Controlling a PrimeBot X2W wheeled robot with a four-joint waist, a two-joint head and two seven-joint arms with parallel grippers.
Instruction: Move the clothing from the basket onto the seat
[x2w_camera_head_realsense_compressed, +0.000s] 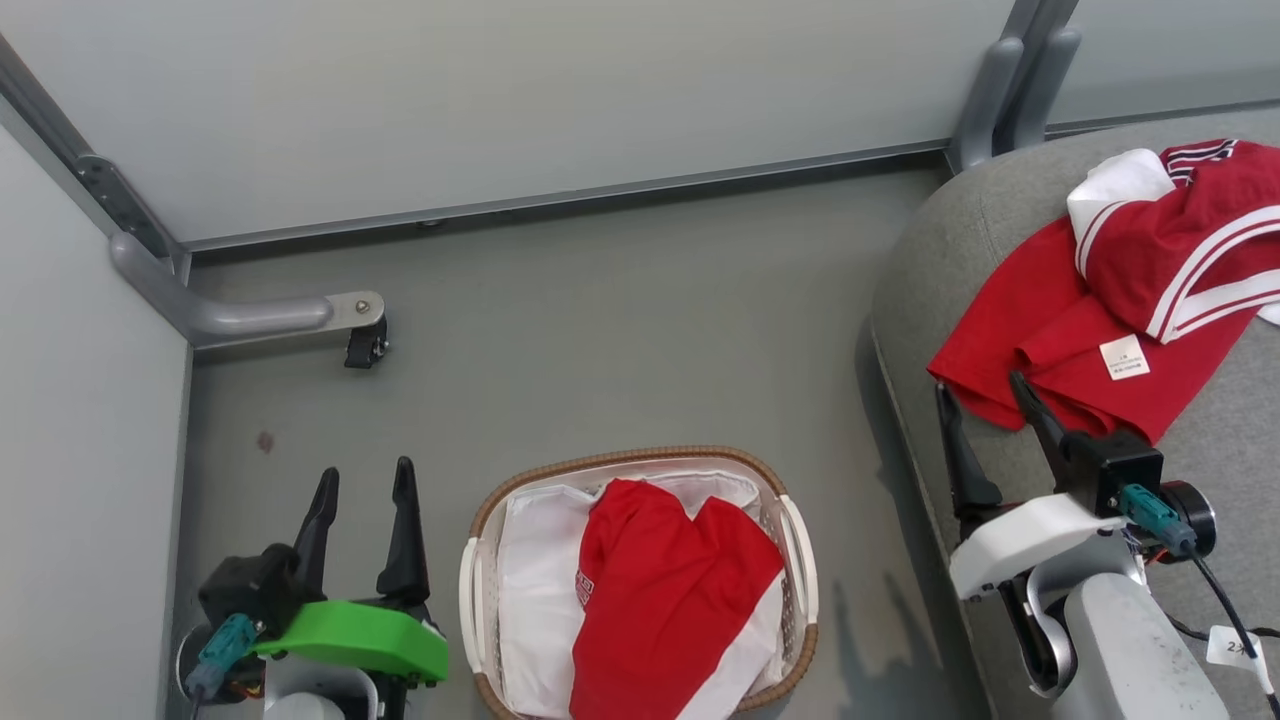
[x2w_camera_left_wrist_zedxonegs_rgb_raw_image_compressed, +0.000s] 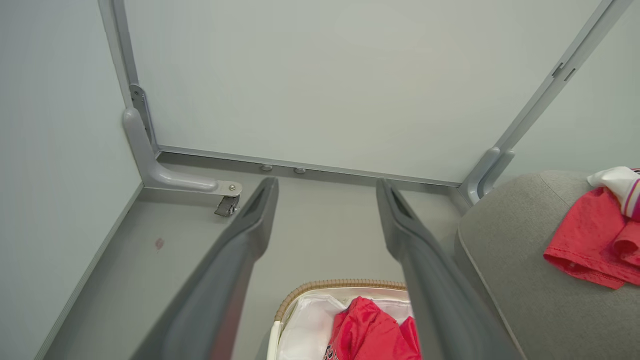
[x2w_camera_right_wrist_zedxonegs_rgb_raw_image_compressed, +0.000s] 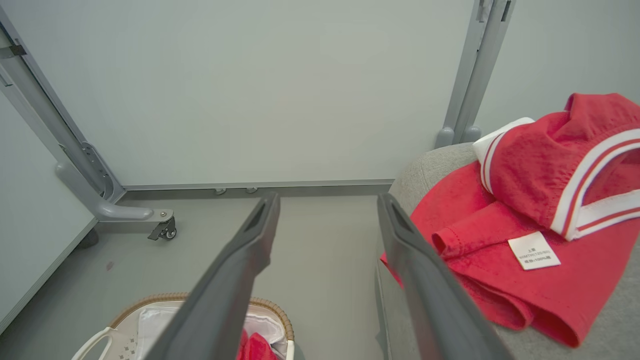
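Note:
One red garment (x2w_camera_head_realsense_compressed: 665, 600) lies in the basket (x2w_camera_head_realsense_compressed: 478, 580) on its white liner, at the bottom centre of the head view; it also shows in the left wrist view (x2w_camera_left_wrist_zedxonegs_rgb_raw_image_compressed: 367, 327). More red clothing (x2w_camera_head_realsense_compressed: 1110, 310) with white stripes and a small white label lies on the grey seat (x2w_camera_head_realsense_compressed: 950, 230) at the right, seen too in the right wrist view (x2w_camera_right_wrist_zedxonegs_rgb_raw_image_compressed: 525, 240). My left gripper (x2w_camera_head_realsense_compressed: 362, 478) stands open over the floor, left of the basket. My right gripper (x2w_camera_head_realsense_compressed: 982, 385) is open at the seat's near edge, just short of the red clothing, holding nothing.
Pale wall panels enclose the grey floor at the back and left. A grey metal foot with a small caster (x2w_camera_head_realsense_compressed: 365, 345) sticks out from the left corner. Another upright post (x2w_camera_head_realsense_compressed: 1000, 90) stands behind the seat. Floor between basket and seat is bare.

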